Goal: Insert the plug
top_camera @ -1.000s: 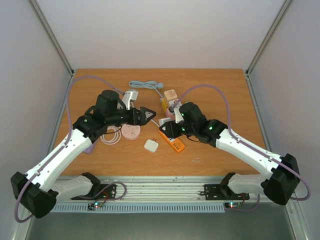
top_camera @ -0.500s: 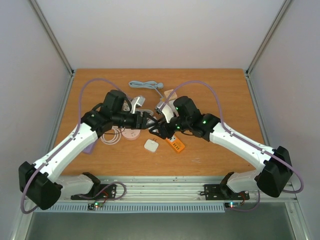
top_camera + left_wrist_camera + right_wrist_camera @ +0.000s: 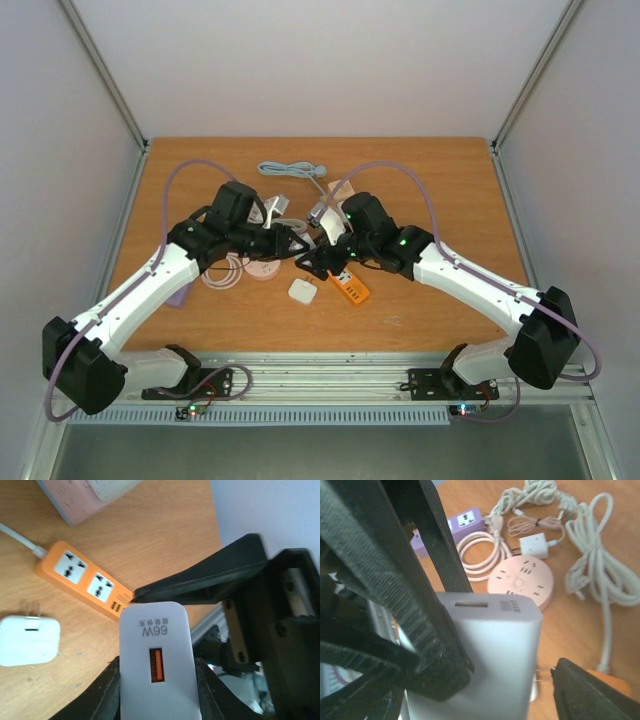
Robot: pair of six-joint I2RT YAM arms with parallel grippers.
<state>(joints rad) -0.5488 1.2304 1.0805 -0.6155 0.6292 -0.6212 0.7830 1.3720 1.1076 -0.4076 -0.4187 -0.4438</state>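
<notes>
The plug is a white 66W charger block with an orange USB port, held in the air between the two arms. My left gripper is shut on it, one finger pressed to each side. In the right wrist view the plug lies against one finger of my right gripper, while the other finger stands clear of it, so this gripper is open. The plug's prongs are hidden, on the side away from its USB port. Just below lies the orange power strip with its sockets facing up.
On the table near the grippers lie a small white adapter, a round pink socket hub and coiled cables. A purple strip, a white cable and a pink strip lie farther off.
Both arms came together over the table's middle. The left gripper closed on the plug, and the right gripper, which had carried it, opened.
</notes>
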